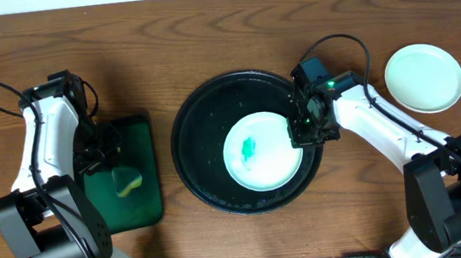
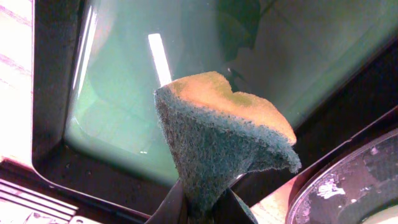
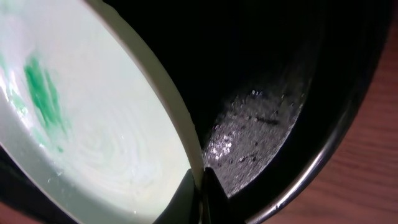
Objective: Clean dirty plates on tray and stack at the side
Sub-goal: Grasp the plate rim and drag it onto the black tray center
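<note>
Glossy blk tray [image 1: 203,149], smooth shiny plate [image 1: 268,164], rough fibrous sponge [image 2: 217,143] & wood-grain table [image 1: 203,29]

Wooden table [image 1: 220,27], dark brown grain, bare at the far edge. Rectangular green tray [image 1: 140,211] with a darker rim lies left of centre, long side running front to back. Sponge [image 1: 127,183] is over the tray's near half (touching it or raised, cannot tell). In the left wrist view the sponge [image 2: 217,143] is yellow on top with a green scouring face, squeezed into a cone, narrow end down. The glossy tray floor behind reflects a light bar.
</note>
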Controlling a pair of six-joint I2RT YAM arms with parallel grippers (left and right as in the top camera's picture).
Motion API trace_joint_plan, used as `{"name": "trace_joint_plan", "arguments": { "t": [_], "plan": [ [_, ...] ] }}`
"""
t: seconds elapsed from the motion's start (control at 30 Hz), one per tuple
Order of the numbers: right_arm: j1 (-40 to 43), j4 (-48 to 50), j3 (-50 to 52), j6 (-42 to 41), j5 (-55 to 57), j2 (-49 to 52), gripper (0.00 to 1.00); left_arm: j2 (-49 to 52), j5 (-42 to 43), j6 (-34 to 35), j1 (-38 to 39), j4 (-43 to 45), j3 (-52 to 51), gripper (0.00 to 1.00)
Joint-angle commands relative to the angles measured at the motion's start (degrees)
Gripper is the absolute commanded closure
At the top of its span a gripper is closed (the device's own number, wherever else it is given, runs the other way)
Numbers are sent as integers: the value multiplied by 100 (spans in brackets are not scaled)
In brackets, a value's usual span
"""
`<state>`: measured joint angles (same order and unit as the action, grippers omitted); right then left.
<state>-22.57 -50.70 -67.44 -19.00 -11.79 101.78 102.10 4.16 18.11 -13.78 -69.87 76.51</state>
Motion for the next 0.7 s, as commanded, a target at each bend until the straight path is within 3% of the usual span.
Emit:
{"name": "trace_joint_plan", "arguments": {
  "t": [0.0,0.33,0.67],
  "plan": [
    [-46,109,-68,83,74,-20,99,63,17,-52,-28,-39,-28,93],
    [-192,691,223,-240,-61,361,99,63,15,-79,-28,-31,-28,93],
    [-350,1285,264,-195,-525,1139,99,66,308,-586,-28,160,-28,93]
  ]
}}
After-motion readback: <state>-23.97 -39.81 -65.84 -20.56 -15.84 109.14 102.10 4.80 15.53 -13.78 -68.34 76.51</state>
